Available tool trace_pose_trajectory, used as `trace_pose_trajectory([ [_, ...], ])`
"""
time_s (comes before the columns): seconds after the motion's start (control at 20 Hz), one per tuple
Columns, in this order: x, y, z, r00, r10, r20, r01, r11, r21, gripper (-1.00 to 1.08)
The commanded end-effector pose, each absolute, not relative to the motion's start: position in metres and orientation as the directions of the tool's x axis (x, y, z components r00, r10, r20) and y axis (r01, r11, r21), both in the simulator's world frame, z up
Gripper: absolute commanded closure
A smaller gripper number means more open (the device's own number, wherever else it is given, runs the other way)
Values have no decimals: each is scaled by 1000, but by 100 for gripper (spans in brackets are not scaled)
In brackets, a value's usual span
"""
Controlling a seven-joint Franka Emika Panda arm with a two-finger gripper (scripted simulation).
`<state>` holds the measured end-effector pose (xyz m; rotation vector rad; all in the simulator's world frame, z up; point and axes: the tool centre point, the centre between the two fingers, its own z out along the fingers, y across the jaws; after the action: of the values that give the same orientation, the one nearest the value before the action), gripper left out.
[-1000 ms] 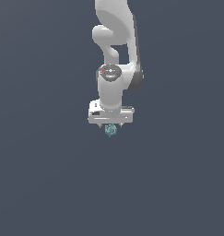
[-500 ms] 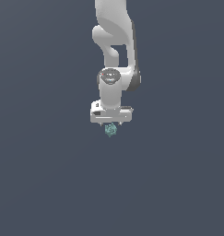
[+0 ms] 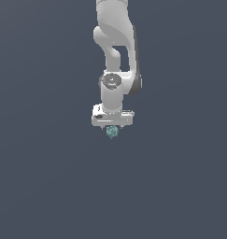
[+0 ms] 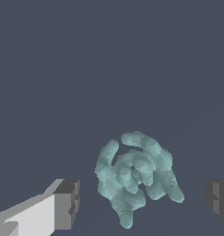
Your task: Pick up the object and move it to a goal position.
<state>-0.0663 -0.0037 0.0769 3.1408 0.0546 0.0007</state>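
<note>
I'm hanging straight down over the plain dark surface [image 3: 49, 186], and my gripper [image 3: 112, 130] is right above the object [image 3: 112, 132], that small teal-green lumpy clump poking out just under my white hand in the exterior view. From the wrist view it sits squarely between my fingers [image 4: 67, 203], one dark pad on each side, both standing clear of the clump with open gaps showing. So my jaws are spread apart, nothing clamped.

Where am I in the job? By my reckoning, the approach may still have some coming down left in it, but I'm lined up, the object [image 4: 136, 177] is centred in the gap, and it's much narrower than my opening, so there's room to spare. The grasp itself is not yet made. Whether my fingertips are low enough to straddle its middle, I can't say for sure; the exterior view shows it peeking out below my hand, but the flat dark ground gives me no clear read of height.

Left to do: settle to grasp height if needed, squeeze onto those bumpy sides, lift, then carry it to the goal. No goal marker shows in either view, so I can't judge how far that carry is.
</note>
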Motion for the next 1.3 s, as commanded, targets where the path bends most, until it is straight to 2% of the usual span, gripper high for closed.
trace_pose_trajectory([
  [0.0,-67,-4,65,999,35,-1,35,-999,0,-92],
  [0.45,-67,-4,41,999,35,0,35,-999,0,-92],
  [0.5,-67,-4,41,999,35,0,35,-999,0,108],
  [1.25,-65,-3,49,999,35,2,35,-999,0,108],
])
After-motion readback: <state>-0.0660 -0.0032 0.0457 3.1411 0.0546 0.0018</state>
